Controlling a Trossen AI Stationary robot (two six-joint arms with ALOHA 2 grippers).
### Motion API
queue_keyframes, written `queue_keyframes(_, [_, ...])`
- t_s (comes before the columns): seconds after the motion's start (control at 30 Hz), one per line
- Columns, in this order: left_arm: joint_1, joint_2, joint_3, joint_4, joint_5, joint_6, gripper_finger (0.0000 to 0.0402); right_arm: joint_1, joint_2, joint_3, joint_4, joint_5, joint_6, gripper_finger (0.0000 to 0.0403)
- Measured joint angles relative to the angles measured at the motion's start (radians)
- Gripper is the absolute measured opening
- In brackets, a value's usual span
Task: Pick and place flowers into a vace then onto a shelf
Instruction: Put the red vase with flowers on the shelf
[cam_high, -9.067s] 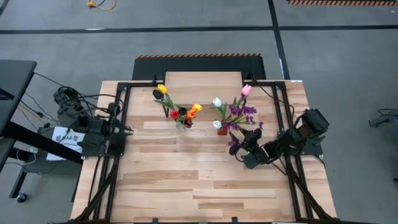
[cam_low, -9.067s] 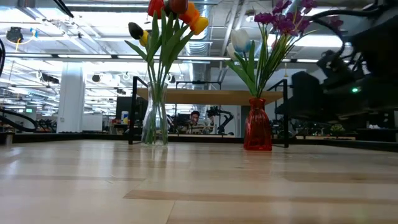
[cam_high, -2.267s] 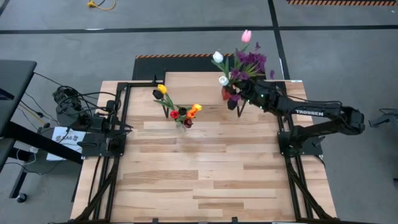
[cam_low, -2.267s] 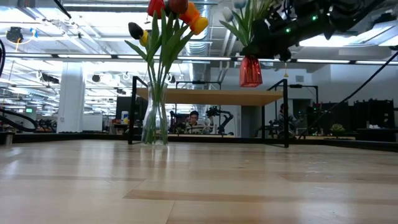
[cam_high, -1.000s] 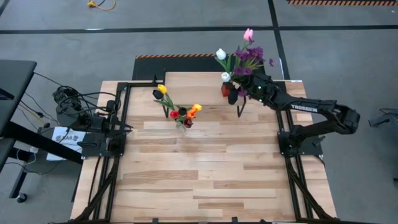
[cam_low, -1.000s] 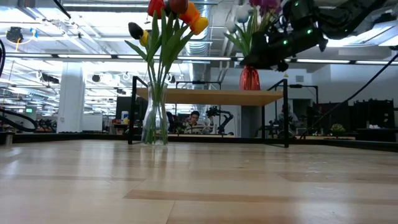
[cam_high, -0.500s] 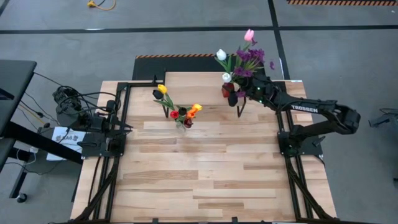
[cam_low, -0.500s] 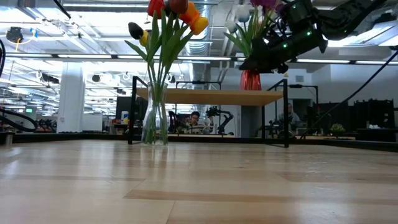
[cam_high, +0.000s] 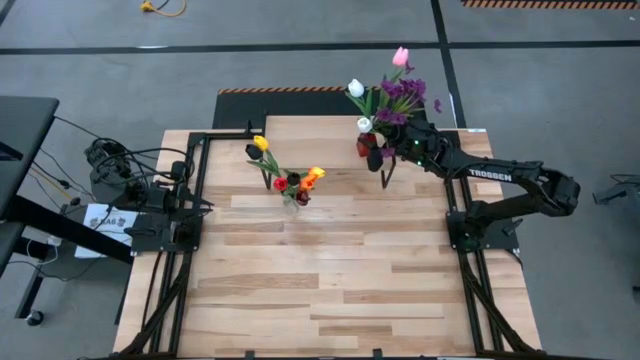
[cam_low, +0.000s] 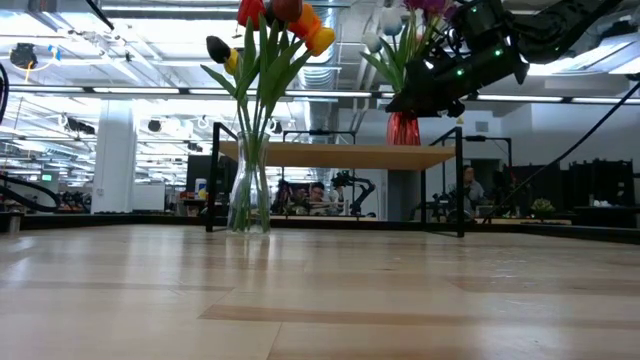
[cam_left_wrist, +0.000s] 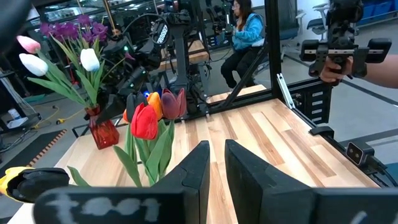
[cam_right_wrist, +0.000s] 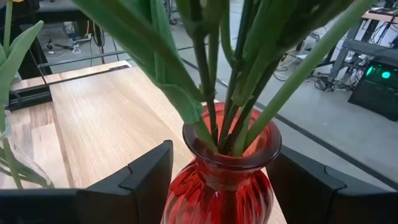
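Note:
The shelf (cam_high: 320, 135) stands at the table's far edge. On its right end the red vase (cam_low: 403, 128) rests on its base, holding white and pink tulips and purple sprigs (cam_high: 385, 90). My right gripper (cam_right_wrist: 221, 158) reaches in level from the table's right. One finger stands on either side of the vase's body (cam_right_wrist: 217, 193); they grip it. A clear glass vase (cam_high: 292, 198) with red, orange, yellow and dark tulips (cam_low: 275, 25) sits on the tabletop in front of the shelf. My left gripper (cam_left_wrist: 217, 155) waits, shut, at the table's left edge (cam_high: 195, 207).
Black frame rails run along both table sides (cam_high: 170, 280), and a black post stands at the shelf's right end (cam_low: 460, 180). A seated person in blue (cam_left_wrist: 249, 31) and a hand holding a device (cam_left_wrist: 342, 53) are beyond the table. Bare planks fill the near half (cam_high: 320, 290).

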Motion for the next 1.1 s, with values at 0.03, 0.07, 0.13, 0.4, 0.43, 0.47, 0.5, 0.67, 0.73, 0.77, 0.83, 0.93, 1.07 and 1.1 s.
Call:
queue_keyframes(0.03, [0.0, 0.0, 0.0, 0.0, 0.0, 0.0, 0.0041, 0.0, 0.0, 0.0, 0.0, 0.0, -0.002, 0.024])
queue_keyframes(0.07, [0.0, 0.0, 0.0, 0.0, 0.0, 0.0, 0.0041, 0.0, 0.0, 0.0, -0.002, 0.0, -0.005, 0.024])
queue_keyframes(0.13, [0.0, 0.0, 0.0, 0.0, 0.0, 0.0, 0.0041, 0.004, 0.0, 0.0, -0.005, 0.0, -0.015, 0.024])
queue_keyframes(0.4, [0.0, 0.0, 0.0, 0.0, 0.0, 0.0, 0.0041, 0.013, 0.0, 0.0, -0.006, 0.0, -0.027, 0.024])
queue_keyframes(0.43, [0.0, 0.0, 0.0, 0.0, 0.0, 0.0, 0.0041, 0.013, 0.0, 0.0, -0.006, 0.0, -0.028, 0.024])
queue_keyframes(0.47, [0.0, 0.0, 0.0, 0.0, 0.0, 0.0, 0.0041, 0.013, 0.0, 0.0, -0.006, 0.0, -0.028, 0.024])
queue_keyframes(0.5, [0.0, 0.0, 0.0, 0.0, 0.0, 0.0, 0.0041, 0.013, 0.0, 0.0, -0.006, 0.002, -0.028, 0.024])
queue_keyframes(0.67, [0.0, 0.0, 0.0, 0.0, 0.0, 0.0, 0.0041, 0.014, 0.0, 0.0, -0.008, 0.022, -0.028, 0.024])
queue_keyframes(0.73, [0.0, 0.0, 0.0, 0.0, 0.0, 0.0, 0.0041, 0.013, 0.0, 0.0, -0.009, 0.024, -0.028, 0.024])
queue_keyframes(0.77, [0.0, 0.0, 0.0, 0.0, 0.0, 0.0, 0.0041, 0.013, 0.0, 0.0, -0.009, 0.025, -0.028, 0.024])
queue_keyframes(0.83, [0.0, 0.0, 0.0, 0.0, 0.0, 0.0, 0.0041, 0.014, 0.0, 0.0, -0.009, 0.026, -0.04, 0.024])
queue_keyframes(0.93, [0.0, 0.0, 0.0, 0.0, 0.0, 0.0, 0.0041, 0.02, 0.0, 0.0, -0.008, 0.028, -0.044, 0.0245])
queue_keyframes(1.07, [0.0, 0.0, 0.0, 0.0, 0.0, -0.004, 0.0041, 0.021, 0.0, 0.0, -0.009, 0.055, -0.045, 0.0266])
queue_keyframes(1.1, [0.0, 0.0, 0.0, 0.0, 0.0, -0.004, 0.0041, 0.022, 0.0, 0.0, -0.009, 0.074, -0.047, 0.0272])
